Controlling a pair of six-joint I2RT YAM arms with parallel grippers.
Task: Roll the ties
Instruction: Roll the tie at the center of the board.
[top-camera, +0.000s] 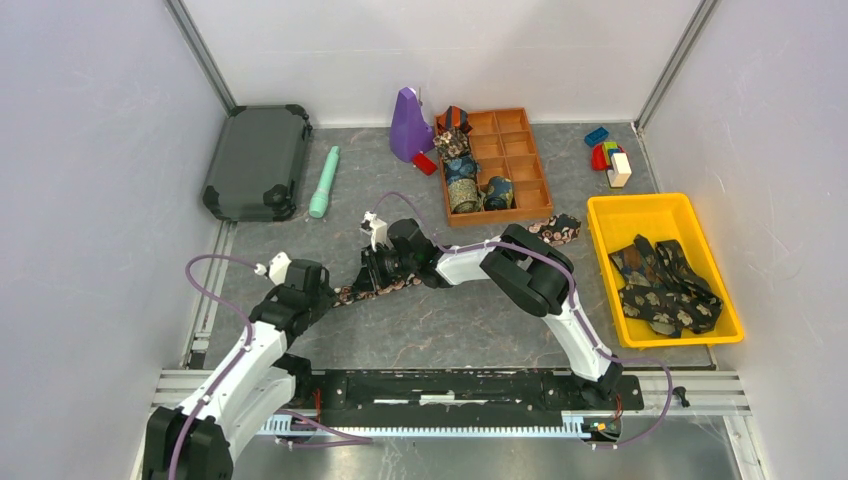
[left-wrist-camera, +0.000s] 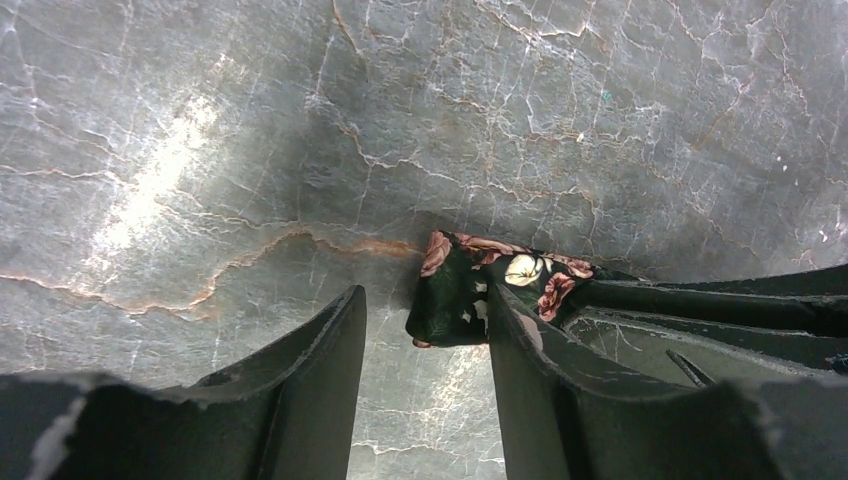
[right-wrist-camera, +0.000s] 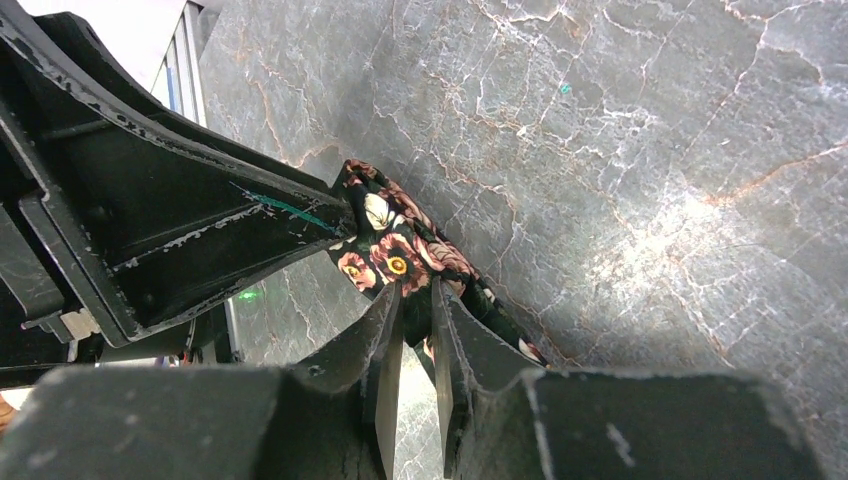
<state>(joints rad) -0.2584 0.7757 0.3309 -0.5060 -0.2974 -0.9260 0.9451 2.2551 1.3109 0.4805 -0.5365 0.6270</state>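
Observation:
A dark tie with pinkish flowers (top-camera: 395, 286) lies as a strip across the table's middle, its far end (top-camera: 556, 231) near the wooden tray. My right gripper (top-camera: 372, 275) is shut on the tie close to its left end; in the right wrist view (right-wrist-camera: 417, 290) the fabric (right-wrist-camera: 392, 255) is pinched between the fingers. My left gripper (top-camera: 325, 295) is open at the tie's tip. In the left wrist view (left-wrist-camera: 425, 300) the folded end (left-wrist-camera: 465, 290) lies between the fingers, against the right finger (left-wrist-camera: 520, 350).
A wooden tray (top-camera: 520, 165) at the back holds several rolled ties. A yellow bin (top-camera: 660, 210) at the right holds loose ties. A dark case (top-camera: 258, 160), a green tube (top-camera: 325, 182), a purple object (top-camera: 408, 125) and toy blocks (top-camera: 608, 155) stand at the back.

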